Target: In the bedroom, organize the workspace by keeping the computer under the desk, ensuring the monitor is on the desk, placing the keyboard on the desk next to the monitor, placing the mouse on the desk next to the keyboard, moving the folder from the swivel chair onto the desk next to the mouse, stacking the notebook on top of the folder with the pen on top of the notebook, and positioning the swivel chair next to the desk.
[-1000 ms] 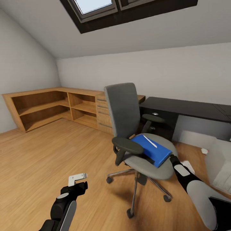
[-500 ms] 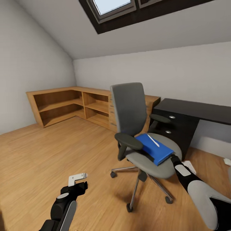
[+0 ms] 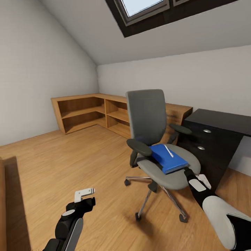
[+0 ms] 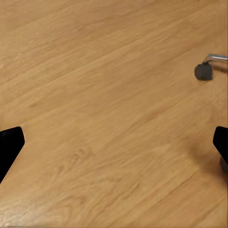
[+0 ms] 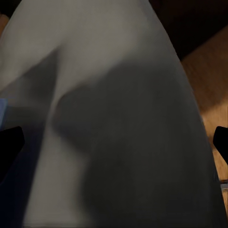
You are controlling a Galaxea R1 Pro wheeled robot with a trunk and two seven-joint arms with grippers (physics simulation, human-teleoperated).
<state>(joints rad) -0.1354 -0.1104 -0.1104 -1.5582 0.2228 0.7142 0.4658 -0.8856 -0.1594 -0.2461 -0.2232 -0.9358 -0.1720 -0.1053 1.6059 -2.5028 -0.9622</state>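
**Swinging left, with a rolling chair and a loose pen to mind**

Swinging the head view leftward since the earlier frames: wooden shelving [image 3: 87, 111] and black desk [image 3: 223, 122] sliding toward the right of the picture, which is camera motion and not the furniture shifting. Drifting less than the background, though, is the chair [image 3: 146, 118], so possibly rolling along with the robot.

Lying across the grey seat [image 3: 174, 179]: the blue folder [image 3: 167, 158], with its near corner close to the seat's front edge. Resting on the folder's top, toward its far edge: the thin white pen [image 3: 169, 151].

Pressing in at the seat's front edge beside that corner: the right claw [image 3: 193, 176], fingers spread wide with grey padding looming close ahead [image 5: 114, 142] and holding nothing. Hanging low over bare floor [image 3: 69, 157], well apart from the chair: the left claw [image 3: 85, 193], also wide and holding nothing, with one castor [image 4: 203, 71] passing in the left wrist view.

Risking, from here:
- nudging the seat and sending the chair rolling off on its castors;
- jolting the folder over the seat's front edge;
- tipping the folder while lifting and rolling the pen onto the floor;
- catching the near armrest [image 3: 141, 147] while reaching across.
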